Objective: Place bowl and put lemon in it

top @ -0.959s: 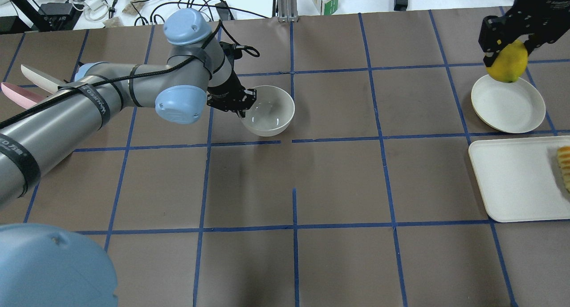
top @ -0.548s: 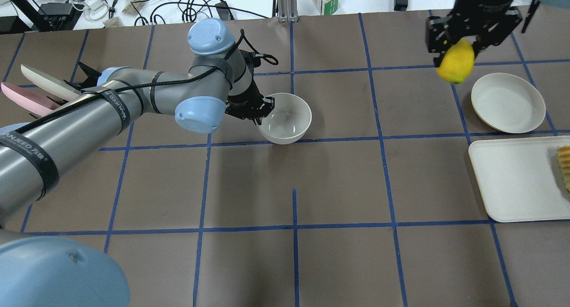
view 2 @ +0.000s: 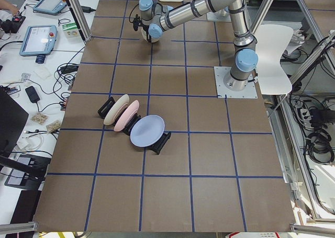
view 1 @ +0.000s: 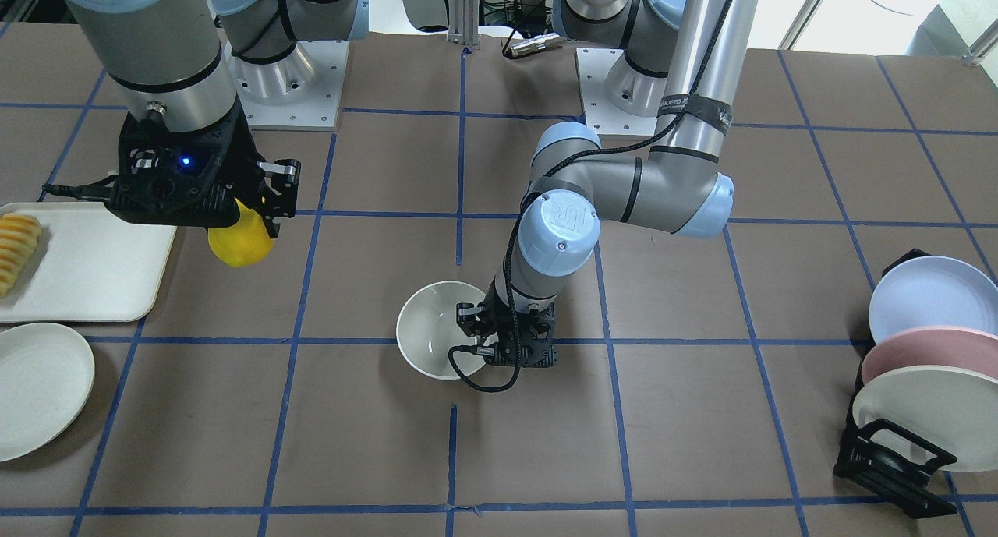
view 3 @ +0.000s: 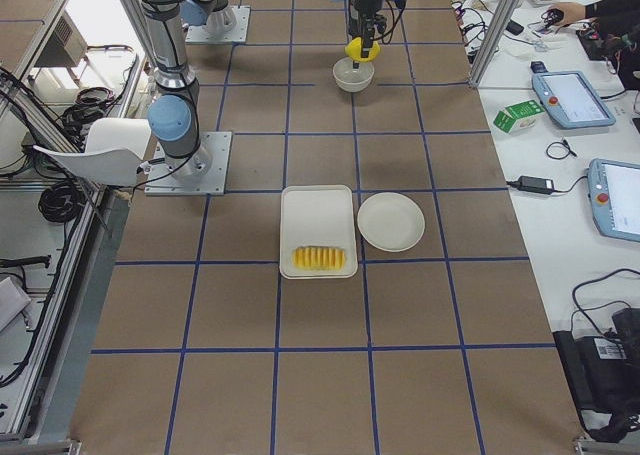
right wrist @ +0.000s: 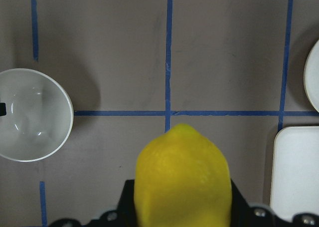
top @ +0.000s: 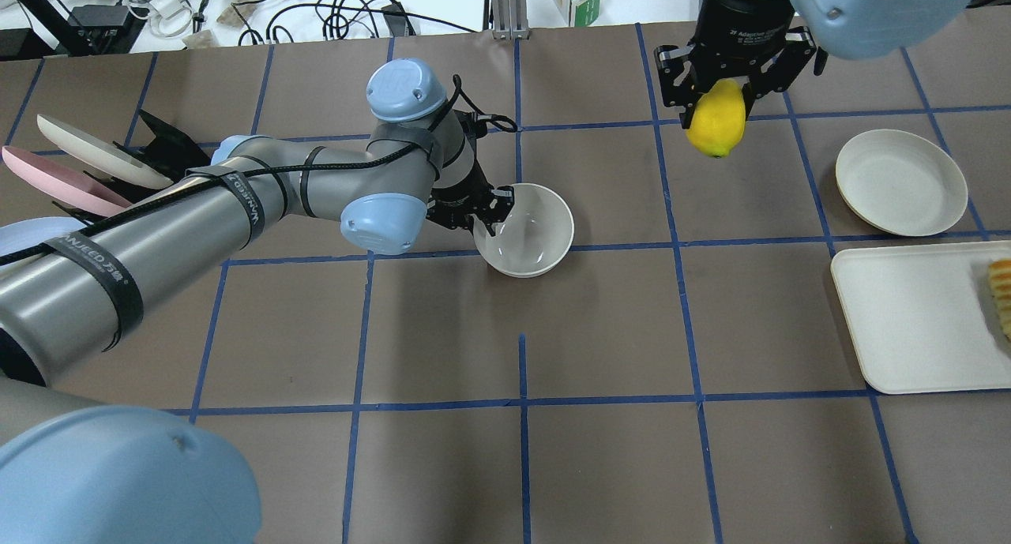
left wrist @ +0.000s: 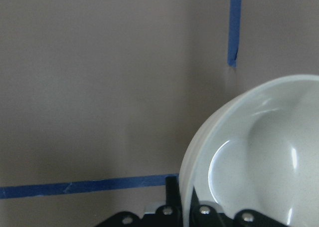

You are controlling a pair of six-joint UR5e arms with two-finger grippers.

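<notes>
Off-white bowl [top: 525, 230] is gripped at its rim by the left gripper [top: 483, 219]; the jaws are closed down narrow on the bowl wall, one finger inside and one outside, as seen in the left wrist view; the bowl is held mouth up near the middle of the brown table [top: 442, 465], over a blue tape line [top: 616, 246]; whether its base touches the table cannot be told. Nothing is seen inside the bowl but glare.

Yellow lemon [top: 715, 119] is clamped by the right gripper [top: 723, 100]; the jaws are spread to about the lemon's width and pressed on its two sides; the lemon is hung long axis down, its lower tip poking out below the fingers; it is held in the air, well apart from the bowl, on the robot's right of it, between the bowl and a flat round plate [top: 900, 182].

The plate is laid on the table at the robot's right; a white tray [top: 916, 323] is set just beside it, with ridged yellow slices [top: 1001, 295] at its outer edge. A black rack [view 1: 889, 459] with blue, pink and cream plates stood on edge is placed at the robot's left end of the table, well apart from the bowl.
</notes>
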